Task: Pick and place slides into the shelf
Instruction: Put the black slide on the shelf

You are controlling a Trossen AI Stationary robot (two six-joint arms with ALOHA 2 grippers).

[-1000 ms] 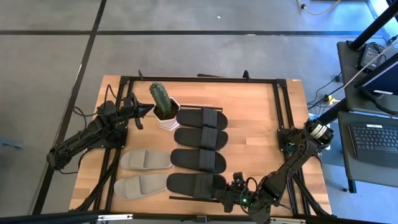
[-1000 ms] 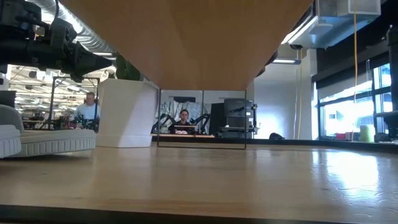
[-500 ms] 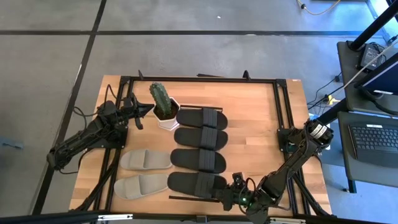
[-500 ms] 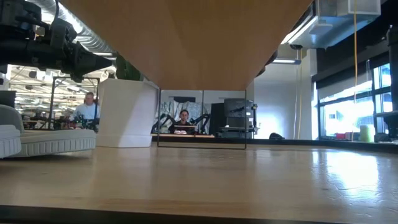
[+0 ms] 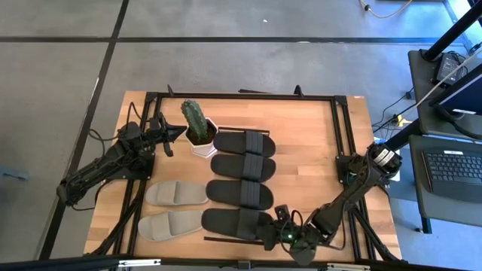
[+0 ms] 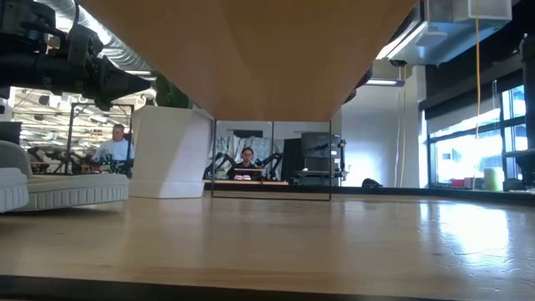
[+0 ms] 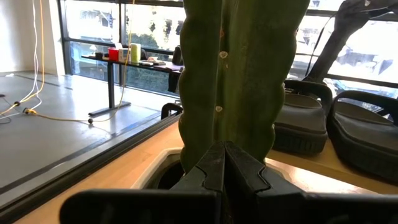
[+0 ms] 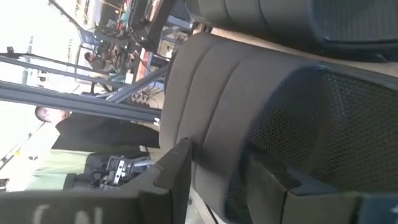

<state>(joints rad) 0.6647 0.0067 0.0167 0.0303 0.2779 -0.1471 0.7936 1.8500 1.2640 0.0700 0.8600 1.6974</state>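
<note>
Probably light and flexible, the nearest black slide (image 5: 235,223) sits below the right gripper (image 5: 269,235) jaws; left gripper (image 5: 167,143) jaws together.

Both arms are dark, close to black, built of slim tubular links joined by chunkier rounded housings. The left arm (image 5: 113,162) trails thin black cables near its base. The right arm (image 5: 354,192) has a pale ring at its shoulder joint and a small green light near the wrist, perhaps a status lamp. The left pincer (image 7: 224,163) has matte black, wedge-shaped fingers (image 7: 208,171) with bevelled edges.
</note>
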